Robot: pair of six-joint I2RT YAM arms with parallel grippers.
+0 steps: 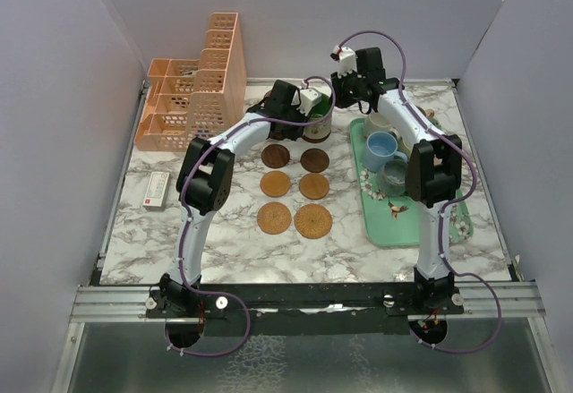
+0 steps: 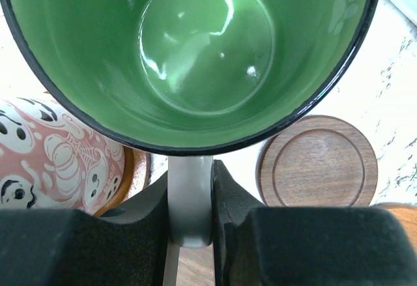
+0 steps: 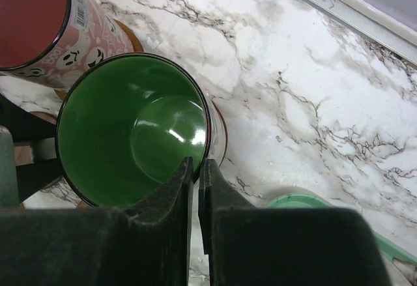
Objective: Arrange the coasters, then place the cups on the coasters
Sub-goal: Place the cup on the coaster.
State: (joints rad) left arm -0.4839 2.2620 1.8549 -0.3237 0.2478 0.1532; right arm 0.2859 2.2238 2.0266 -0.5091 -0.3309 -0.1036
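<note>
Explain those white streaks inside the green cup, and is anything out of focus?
Left wrist view: reflected light leaves white glare on the glossy floor of the green cup; the left gripper's fingers at the bottom edge are out of focus. Right wrist view: same glare, right gripper's fingers likewise blurred. Top external view: even light, faint shadows on the table.

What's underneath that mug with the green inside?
A brown coaster: only a thin curved edge peeks out beside the green mug. The mug covers the rest, so whether it actually rests on the coaster cannot be told.
</note>
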